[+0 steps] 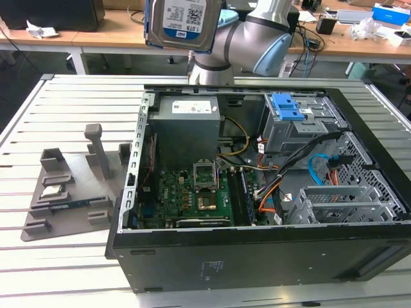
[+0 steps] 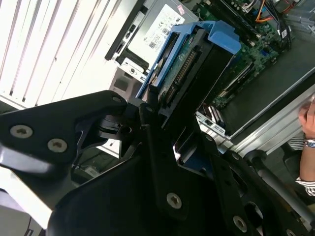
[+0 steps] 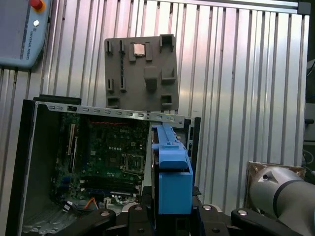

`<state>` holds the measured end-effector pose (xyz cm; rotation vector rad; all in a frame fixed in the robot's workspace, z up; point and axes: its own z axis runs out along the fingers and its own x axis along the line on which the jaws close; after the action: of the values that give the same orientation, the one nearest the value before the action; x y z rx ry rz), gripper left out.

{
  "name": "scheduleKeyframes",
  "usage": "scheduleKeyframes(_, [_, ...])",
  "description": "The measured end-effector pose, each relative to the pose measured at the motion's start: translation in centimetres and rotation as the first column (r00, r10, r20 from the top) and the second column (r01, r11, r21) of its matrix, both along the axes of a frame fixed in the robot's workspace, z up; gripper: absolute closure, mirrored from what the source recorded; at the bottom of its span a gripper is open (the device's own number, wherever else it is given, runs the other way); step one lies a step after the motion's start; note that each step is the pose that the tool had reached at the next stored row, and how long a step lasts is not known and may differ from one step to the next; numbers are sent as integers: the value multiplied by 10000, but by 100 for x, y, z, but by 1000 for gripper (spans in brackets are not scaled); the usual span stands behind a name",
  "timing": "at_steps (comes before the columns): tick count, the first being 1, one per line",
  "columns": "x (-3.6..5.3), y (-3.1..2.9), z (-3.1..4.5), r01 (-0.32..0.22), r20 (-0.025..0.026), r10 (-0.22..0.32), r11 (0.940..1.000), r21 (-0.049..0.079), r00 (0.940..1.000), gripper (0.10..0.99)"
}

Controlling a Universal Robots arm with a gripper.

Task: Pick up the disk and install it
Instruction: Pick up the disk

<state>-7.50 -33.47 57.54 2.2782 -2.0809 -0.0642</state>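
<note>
The disk [image 1: 180, 22], a silver hard drive with a white-and-blue label and blue side rails, hangs high above the back of the open computer case [image 1: 257, 256], label facing the exterior camera. My gripper [image 2: 160, 110] is shut on the disk [image 2: 194, 59], with its black fingers [image 2: 147, 115] clamped at the drive's near end. In the first wrist view the disk [image 3: 170, 172] is seen edge-on with its blue rail towards the camera. There it is held in my gripper [image 3: 170, 216] over the case's edge.
The grey drive cage with a blue latch [image 1: 289, 109] sits at the case's back right, beside the power supply [image 1: 186, 122]. A grey parts tray [image 1: 70, 192] holding a small processor chip [image 1: 52, 190] lies on the slatted table at the exterior view's left. A person's hand [image 2: 307, 118] is near the case.
</note>
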Motion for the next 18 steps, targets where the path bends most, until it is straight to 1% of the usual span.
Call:
scheduleKeyframes(1, [43,0,-23,2,-1,-2,10000,-6,10000,722])
scheduleKeyframes(3, [85,0,-57,0,0,0,10000,-5,10000,722])
scheduleKeyframes(5, [149,0,-114,2,-1,-2,10000,-6,10000,722])
scheduleKeyframes(10, [242,0,-209,1,-1,-1,10000,-6,10000,722])
scheduleKeyframes(12, [287,0,-255,1,0,-1,10000,-5,10000,722])
scheduleKeyframes(13, [322,0,-295,0,0,0,10000,-6,10000,722])
scheduleKeyframes(18, [395,0,-407,1,0,-1,10000,-5,10000,722])
